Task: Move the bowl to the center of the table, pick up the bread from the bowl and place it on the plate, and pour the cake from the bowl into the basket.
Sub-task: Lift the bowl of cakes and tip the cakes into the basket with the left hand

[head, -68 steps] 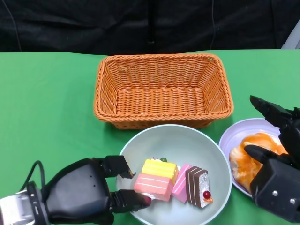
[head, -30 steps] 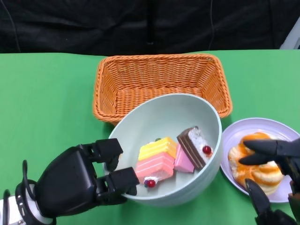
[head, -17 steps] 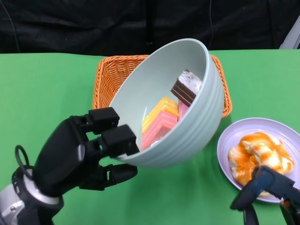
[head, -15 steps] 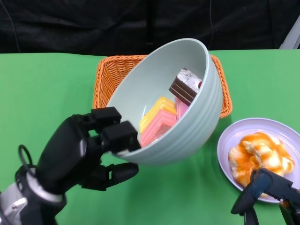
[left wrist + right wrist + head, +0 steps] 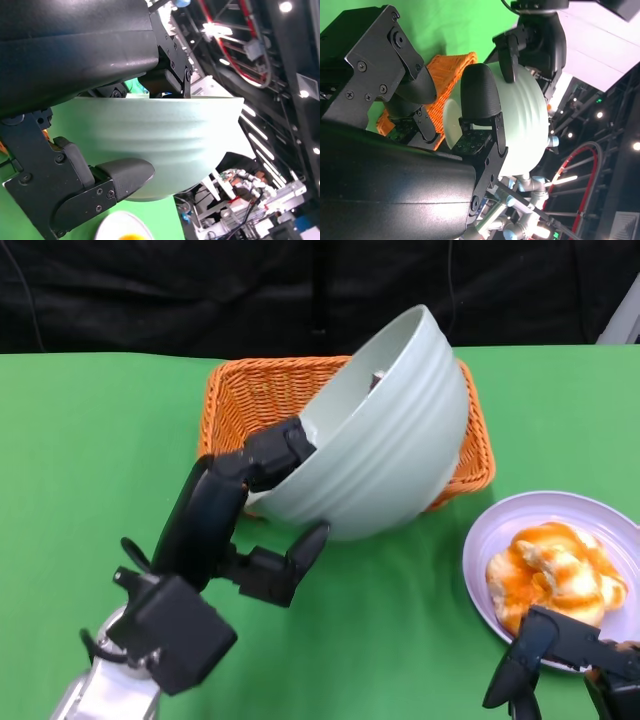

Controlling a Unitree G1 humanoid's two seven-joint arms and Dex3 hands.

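My left hand (image 5: 235, 520) grips the pale green bowl (image 5: 390, 450) by its rim and holds it in the air, tipped steeply with its mouth turned to the orange wicker basket (image 5: 260, 390). Only a sliver of cake (image 5: 377, 379) shows at the bowl's rim; the rest of the inside is hidden. The left wrist view shows the bowl (image 5: 165, 125) from outside, with a finger (image 5: 117, 175) under its wall. The glazed bread (image 5: 555, 570) lies on the lilac plate (image 5: 495, 530) at the right. My right hand (image 5: 560, 660) hovers at the plate's near edge, fingers apart, holding nothing.
The green table (image 5: 90, 460) stretches wide at the left and in front of the basket. A dark backdrop runs along the far edge. In the right wrist view the bowl (image 5: 525, 125) and the basket (image 5: 445, 75) show past my own fingers.
My left hand has lifted the bowl off the table, carried it over the basket and tipped it far over. The cakes have slid out of sight. The right hand has dropped lower.
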